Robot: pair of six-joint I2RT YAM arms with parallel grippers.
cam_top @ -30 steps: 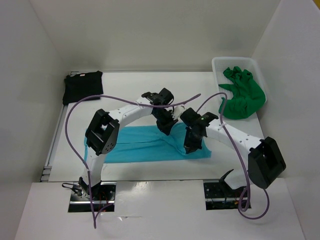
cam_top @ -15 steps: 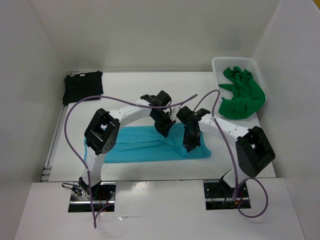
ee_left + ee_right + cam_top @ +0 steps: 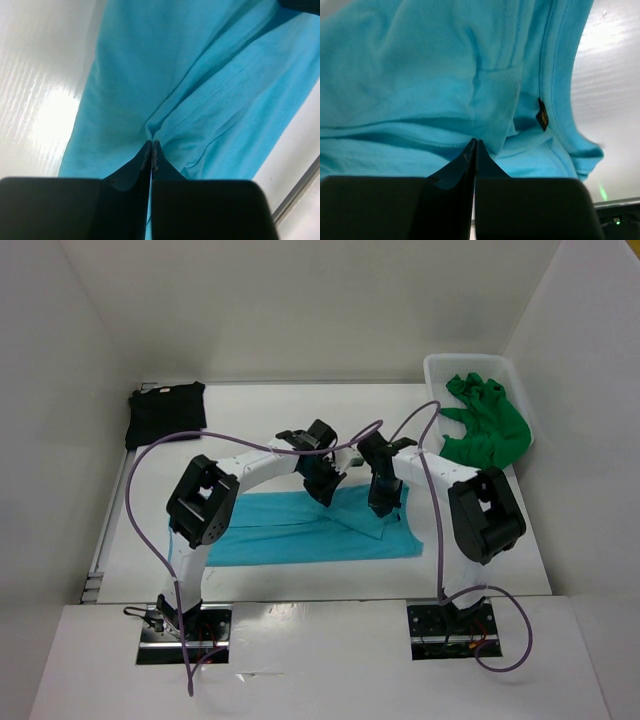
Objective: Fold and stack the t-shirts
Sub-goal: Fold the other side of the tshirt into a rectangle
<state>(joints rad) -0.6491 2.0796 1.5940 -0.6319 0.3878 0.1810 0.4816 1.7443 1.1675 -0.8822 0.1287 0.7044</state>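
1. While the left tool has barely shifted in the past second, the right tool has drawn closer to it and slightly nearer the basket, and its arm's elbow has swung inward.
2. Both tools are clamped together on the turquoise t-shirt. In the wrist views each pinches a gathered ridge of the soft knit at its fingertips.
3. That shirt lies spread on the tabletop, well short of the basket on the arm-base side. Its basket-side end is now pulled into slanting, overlapping folds, where a second ago it lay flatter.
4. Stitched hems and a small dark tag show on the smooth turquoise cloth.
5. The black t-shirt, folded into a tidy square, sits unchanged far across the tabletop from the basket.
6. The green t-shirt is a crumpled heap inside the white plastic basket, spilling over its near rim.
7. The tabletop is glossy white and faintly ribbed.
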